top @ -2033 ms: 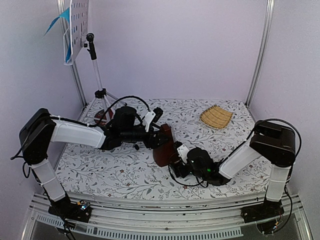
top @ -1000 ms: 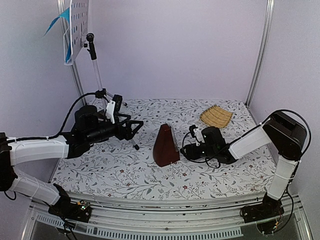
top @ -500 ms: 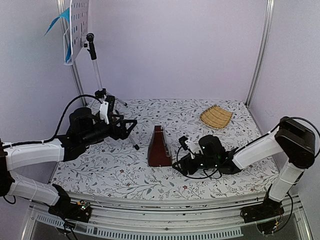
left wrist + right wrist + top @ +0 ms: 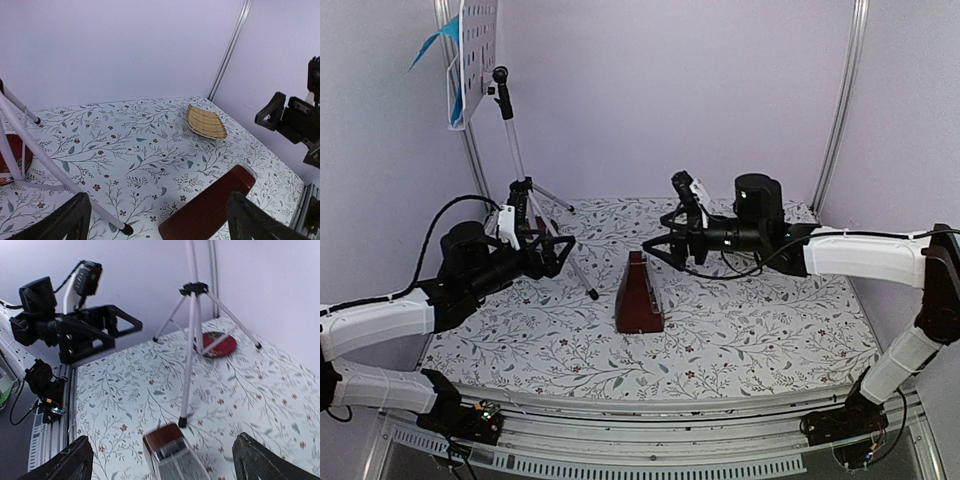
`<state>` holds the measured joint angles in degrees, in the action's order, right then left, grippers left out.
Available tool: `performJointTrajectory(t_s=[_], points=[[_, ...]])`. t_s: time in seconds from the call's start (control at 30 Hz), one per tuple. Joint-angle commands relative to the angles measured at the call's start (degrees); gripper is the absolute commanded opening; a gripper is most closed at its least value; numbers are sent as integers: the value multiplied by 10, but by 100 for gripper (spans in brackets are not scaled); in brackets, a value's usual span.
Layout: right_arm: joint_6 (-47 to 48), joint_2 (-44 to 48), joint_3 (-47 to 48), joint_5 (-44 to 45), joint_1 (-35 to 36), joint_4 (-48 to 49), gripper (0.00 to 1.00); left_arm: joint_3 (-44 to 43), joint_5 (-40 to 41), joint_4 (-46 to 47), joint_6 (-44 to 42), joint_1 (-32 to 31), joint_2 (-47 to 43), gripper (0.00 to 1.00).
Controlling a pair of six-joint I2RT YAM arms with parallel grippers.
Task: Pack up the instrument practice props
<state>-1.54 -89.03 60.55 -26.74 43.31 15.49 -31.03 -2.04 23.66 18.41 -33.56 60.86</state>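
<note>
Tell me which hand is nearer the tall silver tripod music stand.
Left. The left hand hovers open beside a leg of the tall silver tripod music stand; the right hand is open farther right, raised over the dark brown pyramid metronome.

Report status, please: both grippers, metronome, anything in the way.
Left gripper open, empty. Right gripper open, empty. Dark brown pyramid metronome upright, free. Silver tripod music stand: leg close beside it.

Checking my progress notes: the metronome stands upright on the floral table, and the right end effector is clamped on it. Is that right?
Not quite. The metronome stands upright on the floral table, but the right end effector is open and clear of it, holding nothing. The top external view shows the gap; the right wrist view shows the spread fingers.
</note>
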Motion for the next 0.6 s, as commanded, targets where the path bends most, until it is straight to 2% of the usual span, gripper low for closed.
performJointTrajectory(t_s=[0.0, 0.17, 0.23, 0.4, 0.57], points=[[75, -90, 111, -131, -2, -95, 99, 10, -9, -20, 12, 16, -13, 96], [116, -177, 206, -162, -1, -169, 99, 17, -20, -24, 16, 24, -23, 97], [128, -203, 228, -175, -1, -188, 96, 18, -24, -24, 16, 27, -23, 97], [140, -226, 227, -180, -1, -184, 94, 20, -30, -22, 16, 31, -19, 97], [150, -256, 241, -186, -1, -197, 85, 20, -34, -20, 16, 36, -12, 97]])
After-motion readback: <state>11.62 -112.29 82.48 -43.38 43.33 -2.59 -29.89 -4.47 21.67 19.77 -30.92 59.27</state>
